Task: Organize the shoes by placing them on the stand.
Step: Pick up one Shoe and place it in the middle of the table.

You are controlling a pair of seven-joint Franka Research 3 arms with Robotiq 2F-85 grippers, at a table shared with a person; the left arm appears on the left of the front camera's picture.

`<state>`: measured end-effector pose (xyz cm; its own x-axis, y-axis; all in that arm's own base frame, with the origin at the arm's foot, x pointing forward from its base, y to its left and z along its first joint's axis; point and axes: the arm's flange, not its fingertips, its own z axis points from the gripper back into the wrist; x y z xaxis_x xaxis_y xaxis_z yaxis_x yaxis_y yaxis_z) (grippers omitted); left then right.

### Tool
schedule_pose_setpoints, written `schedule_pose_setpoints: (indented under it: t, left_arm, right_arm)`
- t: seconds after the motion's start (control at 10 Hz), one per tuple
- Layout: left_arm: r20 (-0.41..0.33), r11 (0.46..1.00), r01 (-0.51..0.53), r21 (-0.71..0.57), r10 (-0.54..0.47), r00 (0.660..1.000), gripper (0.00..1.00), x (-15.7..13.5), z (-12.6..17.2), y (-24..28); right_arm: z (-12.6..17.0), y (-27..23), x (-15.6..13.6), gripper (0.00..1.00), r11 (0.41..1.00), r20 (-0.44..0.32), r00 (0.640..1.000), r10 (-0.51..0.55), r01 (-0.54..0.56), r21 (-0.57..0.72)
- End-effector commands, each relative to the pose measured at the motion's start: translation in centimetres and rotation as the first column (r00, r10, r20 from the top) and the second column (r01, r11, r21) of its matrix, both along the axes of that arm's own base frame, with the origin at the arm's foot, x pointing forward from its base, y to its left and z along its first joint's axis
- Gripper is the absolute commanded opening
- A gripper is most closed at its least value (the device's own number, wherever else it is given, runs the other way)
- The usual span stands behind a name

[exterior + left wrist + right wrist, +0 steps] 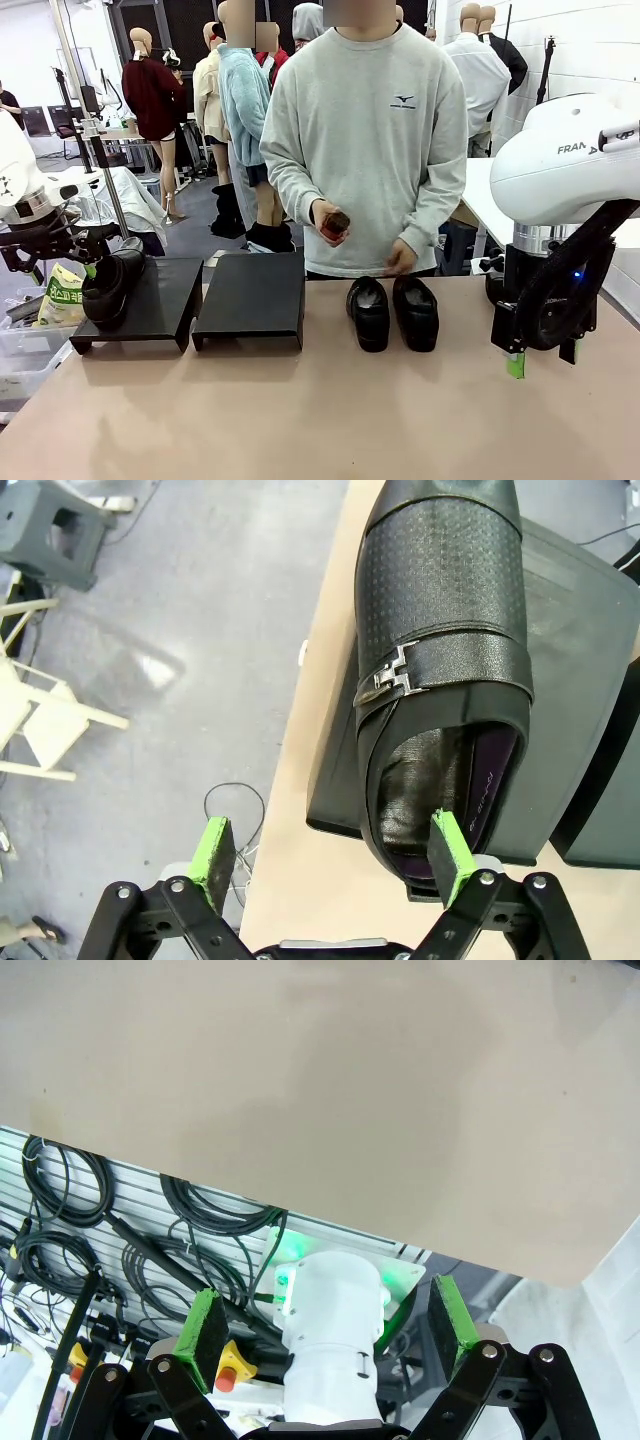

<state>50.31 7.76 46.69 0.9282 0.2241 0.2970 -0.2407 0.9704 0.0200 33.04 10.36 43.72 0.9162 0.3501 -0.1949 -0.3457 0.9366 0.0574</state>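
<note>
Black shoe (440, 630) seated on stand (580, 680); left end effector (330, 830) and right end effector (325, 1300) gape wide, empty. Retract left straight back, clearing the heel.

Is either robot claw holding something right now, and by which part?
Nothing is held. The left gripper stands open at the heel end of the shoe lying on the stand, not clamped on it. The right gripper hangs open, empty.
</note>
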Motion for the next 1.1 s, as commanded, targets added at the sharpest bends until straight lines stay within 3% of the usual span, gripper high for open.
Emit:
schedule_pose_setpoints:
  t: [0.0, 0.2, 0.4, 0.5, 0.7, 0.8, 1.0]
  left_arm:
    - [0.007, 1.0, 0.003, 0.002, -0.003, 1.0, 1.0, 0.1, 0.1, 0.1]
    - [0.0, 1.0, 0.0, 0.0, 0.0, 1.0, 1.0, 0.0, 0.0, 0.0]
    - [0.172, 0.998, 0.058, -0.01, -0.056, 0.983, 1.0, -8.7, 4.8, -4.5]
    - [0.171, 0.996, 0.077, -0.048, -0.068, 0.983, 1.0, -11.1, 6.0, -5.8]
    - [-0.015, 0.985, 0.145, -0.095, -0.147, 0.989, 1.0, -15.4, 7.0, -9.2]
    - [-0.103, 0.979, 0.183, -0.086, -0.192, 0.976, 1.0, -16.2, 6.6, -10.6]
    - [-0.244, 0.945, 0.26, -0.199, -0.305, 0.921, 1.0, -16.3, 4.5, -14.5]
  right_arm:
    - [0.1, 0.2, 0.0, 1.0, 1.0, -0.007, 1.0, -0.019, 0.019, -0.002]
    - [0.1, 0.2, 0.0, 1.0, 1.0, -0.007, 1.0, -0.019, 0.019, -0.002]
    - [0.1, 0.2, 0.0, 1.0, 1.0, -0.007, 1.0, -0.019, 0.019, -0.002]
    - [0.1, 0.2, 0.0, 1.0, 1.0, -0.007, 1.0, -0.019, 0.019, -0.002]
    - [0.1, 0.2, 0.0, 1.0, 1.0, -0.007, 1.0, -0.019, 0.019, -0.002]
    - [0.1, 0.2, 0.0, 1.0, 1.0, -0.007, 1.0, -0.019, 0.019, -0.002]
    - [0.1, 0.2, 0.0, 1.0, 1.0, -0.007, 1.0, -0.019, 0.019, -0.002]
